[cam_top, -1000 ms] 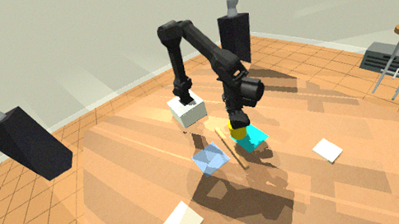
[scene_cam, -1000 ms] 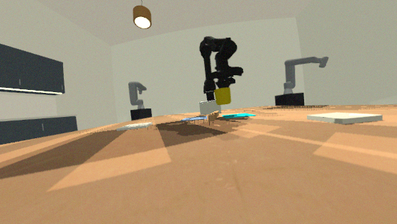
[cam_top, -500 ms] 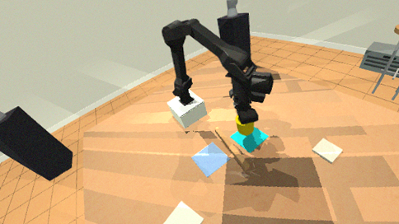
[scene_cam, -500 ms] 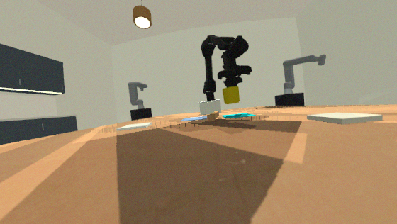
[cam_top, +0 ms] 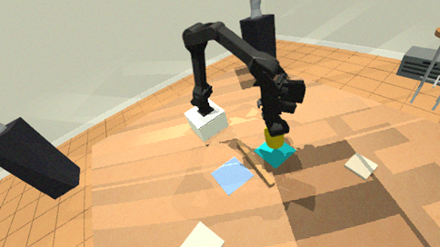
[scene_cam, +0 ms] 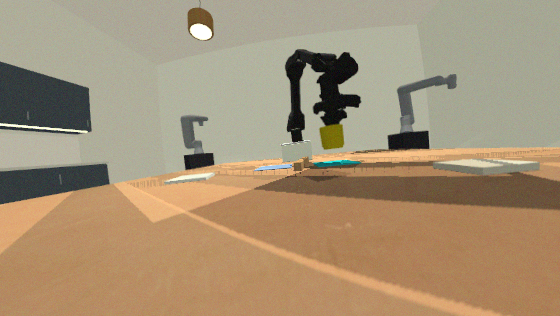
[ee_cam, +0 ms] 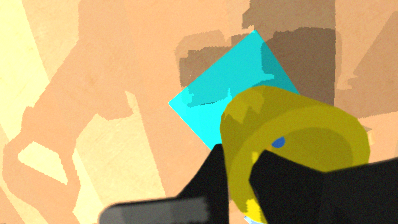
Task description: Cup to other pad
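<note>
The yellow cup (cam_top: 274,140) (scene_cam: 332,138) (ee_cam: 295,107) hangs in the air, slightly tilted, above the cyan pad (cam_top: 275,159) (scene_cam: 337,163) (ee_cam: 220,82). A gap shows under it in the exterior view. My gripper (cam_top: 277,130) (scene_cam: 331,122) (ee_cam: 230,147) is shut on the cup's wall, with one finger inside the mouth. One blue marble (ee_cam: 278,142) shows inside the cup; the fingers hide part of the inside. The blue pad (cam_top: 232,177) (scene_cam: 274,167) lies to the left of the cyan pad in the top and exterior views, with nothing on it.
A low wooden bar (cam_top: 258,167) (scene_cam: 299,166) lies between the two pads. The arm's white base block (cam_top: 213,128) (scene_cam: 296,152) stands behind them. One pale tile (cam_top: 201,245) (scene_cam: 192,178) lies at the front left, another (cam_top: 358,168) (scene_cam: 485,167) at the right.
</note>
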`<state>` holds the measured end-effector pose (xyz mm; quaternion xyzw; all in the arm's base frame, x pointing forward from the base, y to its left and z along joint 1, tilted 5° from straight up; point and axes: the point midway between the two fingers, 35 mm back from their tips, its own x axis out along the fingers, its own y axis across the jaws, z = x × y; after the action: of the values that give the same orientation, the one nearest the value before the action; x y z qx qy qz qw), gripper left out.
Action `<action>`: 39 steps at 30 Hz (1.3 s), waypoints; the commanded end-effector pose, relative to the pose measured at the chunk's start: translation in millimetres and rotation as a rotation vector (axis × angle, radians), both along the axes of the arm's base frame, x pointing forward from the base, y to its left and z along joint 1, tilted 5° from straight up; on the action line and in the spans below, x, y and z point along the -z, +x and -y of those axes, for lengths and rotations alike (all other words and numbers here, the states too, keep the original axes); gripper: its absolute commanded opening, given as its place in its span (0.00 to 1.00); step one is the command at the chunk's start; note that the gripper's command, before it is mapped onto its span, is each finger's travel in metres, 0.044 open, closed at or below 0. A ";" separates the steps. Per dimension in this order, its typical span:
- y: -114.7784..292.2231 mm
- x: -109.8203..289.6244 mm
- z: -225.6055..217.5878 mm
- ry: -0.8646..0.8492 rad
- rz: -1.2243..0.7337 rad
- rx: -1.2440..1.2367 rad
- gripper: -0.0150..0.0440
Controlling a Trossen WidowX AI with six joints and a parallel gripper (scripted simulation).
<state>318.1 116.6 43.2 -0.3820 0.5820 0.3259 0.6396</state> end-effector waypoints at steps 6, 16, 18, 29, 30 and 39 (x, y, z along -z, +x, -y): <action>0.5 21.8 0.8 -0.010 -0.012 0.005 0.25; 1.4 39.3 1.2 -0.010 -0.012 0.005 0.25; 1.5 40.5 1.2 -0.010 -0.012 0.005 0.25; 1.8 37.5 0.3 -0.003 -0.008 0.003 0.25; 1.8 37.5 0.3 -0.003 -0.008 0.003 0.25; 1.8 37.5 0.3 -0.003 -0.008 0.003 0.30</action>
<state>319.8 116.3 5.5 -0.3809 0.5859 0.3257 0.6368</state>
